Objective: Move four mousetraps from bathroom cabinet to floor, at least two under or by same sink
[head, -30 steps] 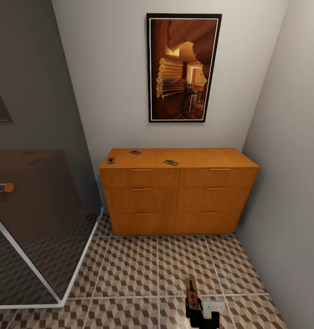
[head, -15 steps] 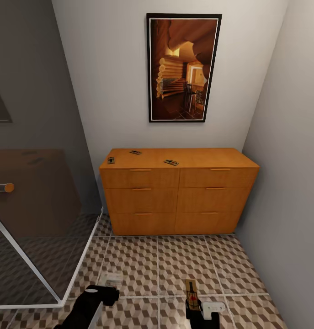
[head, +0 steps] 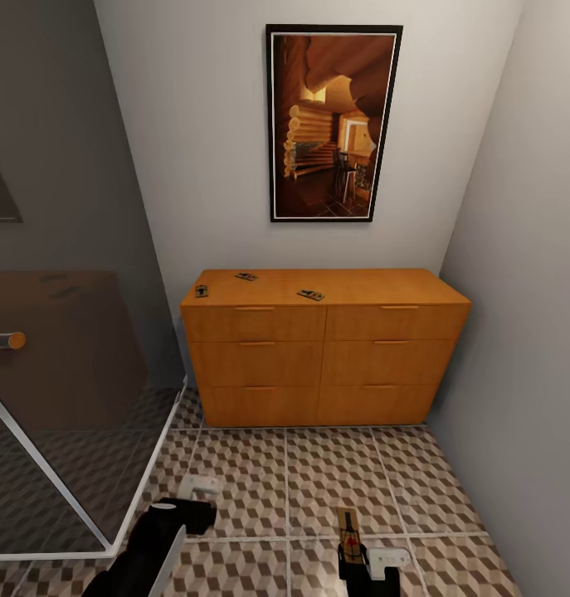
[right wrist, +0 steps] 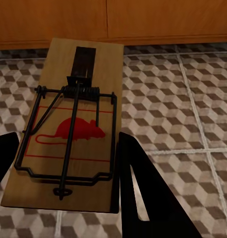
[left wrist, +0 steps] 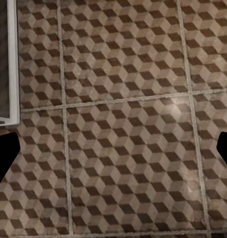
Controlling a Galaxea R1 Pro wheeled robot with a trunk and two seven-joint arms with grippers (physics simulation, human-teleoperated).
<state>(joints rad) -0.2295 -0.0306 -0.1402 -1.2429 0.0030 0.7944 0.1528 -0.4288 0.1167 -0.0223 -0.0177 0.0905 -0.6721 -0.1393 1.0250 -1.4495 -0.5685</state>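
Observation:
The orange-brown cabinet (head: 326, 348) stands against the far wall, all drawers closed. Three mousetraps lie on its top: one at the left edge (head: 201, 291), one farther back (head: 246, 276), one near the middle (head: 310, 294). My right gripper (head: 352, 557) is low over the cube-patterned bathroom floor (head: 318, 473), shut on a fourth mousetrap (head: 347, 527). The right wrist view shows that mousetrap (right wrist: 74, 129) flat between the fingers (right wrist: 138, 193), red mouse mark up. My left gripper (head: 199, 489) hovers over the floor tiles (left wrist: 123, 99), open and empty, fingertips (left wrist: 4, 158) far apart.
A glass shower enclosure (head: 69, 373) with a white base frame (head: 143, 481) takes up the left side. A framed picture (head: 333, 123) hangs above the cabinet. A plain wall (head: 525, 373) closes the right side. Open tiles lie between me and the cabinet.
My left arm has come up into the head view at the lower left and reached forward over the tiles. The right gripper with its mousetrap has sunk slightly.

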